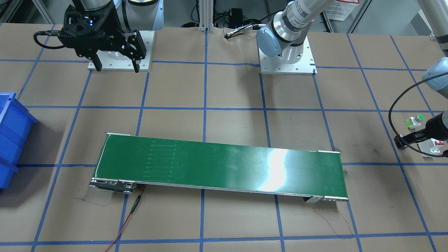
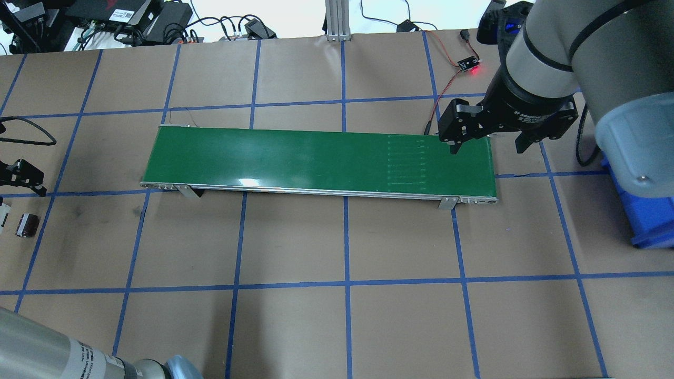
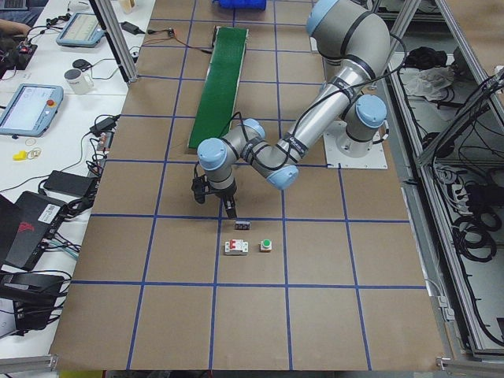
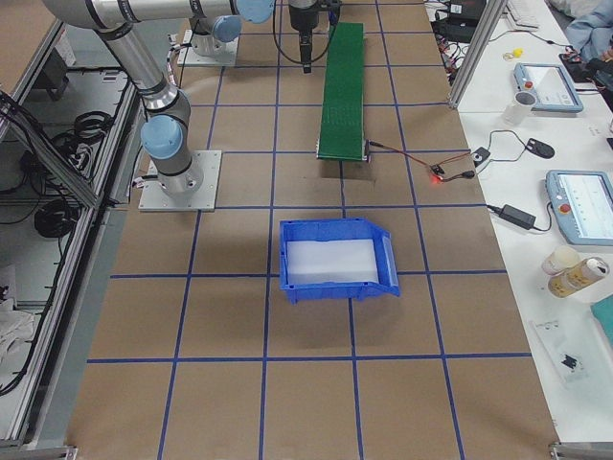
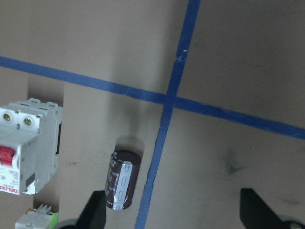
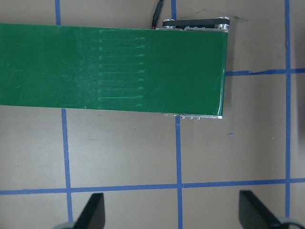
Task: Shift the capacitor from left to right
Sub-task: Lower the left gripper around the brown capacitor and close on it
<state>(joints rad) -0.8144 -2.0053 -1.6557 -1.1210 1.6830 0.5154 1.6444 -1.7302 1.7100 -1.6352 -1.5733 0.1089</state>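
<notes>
The capacitor (image 5: 123, 180), a small dark block with a pale strip, lies on the brown table at the robot's left end. It also shows in the overhead view (image 2: 27, 225) and in the exterior left view (image 3: 242, 226). My left gripper (image 5: 174, 215) is open and empty and hovers above the table. The capacitor lies just inside its left finger (image 5: 97, 210). In the overhead view the left gripper (image 2: 22, 177) is at the far left edge. My right gripper (image 2: 487, 147) is open and empty above the right end of the green conveyor belt (image 2: 321, 158).
A white breaker with red switches (image 5: 24, 152) stands right beside the capacitor, and a green-capped button (image 3: 266, 246) next to it. A blue bin (image 2: 653, 221) sits at the table's right end. Blue tape lines cross the table. A red wire runs from the belt's right end.
</notes>
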